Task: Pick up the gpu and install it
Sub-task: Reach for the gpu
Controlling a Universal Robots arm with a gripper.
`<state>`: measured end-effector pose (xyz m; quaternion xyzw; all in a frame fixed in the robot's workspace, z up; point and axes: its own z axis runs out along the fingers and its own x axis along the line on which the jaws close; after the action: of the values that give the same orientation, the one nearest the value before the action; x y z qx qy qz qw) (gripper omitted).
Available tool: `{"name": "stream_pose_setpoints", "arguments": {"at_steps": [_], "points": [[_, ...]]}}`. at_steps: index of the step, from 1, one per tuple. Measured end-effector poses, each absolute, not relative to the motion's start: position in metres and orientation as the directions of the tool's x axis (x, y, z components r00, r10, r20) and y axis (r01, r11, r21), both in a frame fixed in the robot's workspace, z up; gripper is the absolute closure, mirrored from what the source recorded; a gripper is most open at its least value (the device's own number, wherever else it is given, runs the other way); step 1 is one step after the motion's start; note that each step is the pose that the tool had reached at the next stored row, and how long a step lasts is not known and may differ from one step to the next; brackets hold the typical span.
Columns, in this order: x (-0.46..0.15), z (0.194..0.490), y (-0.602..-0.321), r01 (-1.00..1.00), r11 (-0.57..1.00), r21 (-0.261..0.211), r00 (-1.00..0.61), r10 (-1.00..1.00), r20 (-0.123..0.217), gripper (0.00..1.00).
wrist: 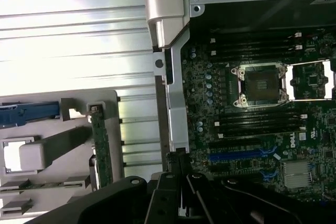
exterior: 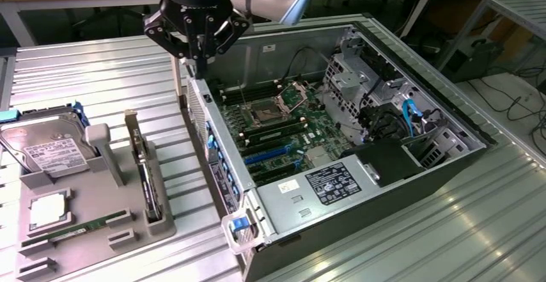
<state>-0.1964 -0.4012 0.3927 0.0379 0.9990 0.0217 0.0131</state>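
the gpu (exterior: 147, 173) stands on edge in a slot of the grey holder (exterior: 85, 205) on the exterior view's left, apart from the gripper, its face hard to make out. beyond it lies the open computer case (exterior: 410, 224). farther back, the gripper (exterior: 199, 61) hangs over the case's rear wall, fingers pressed together on nothing, arm cut off above.

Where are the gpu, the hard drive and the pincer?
gpu (exterior: 148, 183), exterior view, upper edge of the upright card.
hard drive (exterior: 53, 151), exterior view, on its white label.
pincer (exterior: 199, 63), exterior view, between its shut fingertips.
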Motion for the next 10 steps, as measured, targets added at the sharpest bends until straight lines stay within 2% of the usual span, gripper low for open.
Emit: {"name": "stream_pose_setpoints", "arguments": {"at_steps": [10], "points": [[-0.2042,0.3926,-0.4016,0.075,0.996,0.044,-0.997,0.076,-0.025,0.86]]}}
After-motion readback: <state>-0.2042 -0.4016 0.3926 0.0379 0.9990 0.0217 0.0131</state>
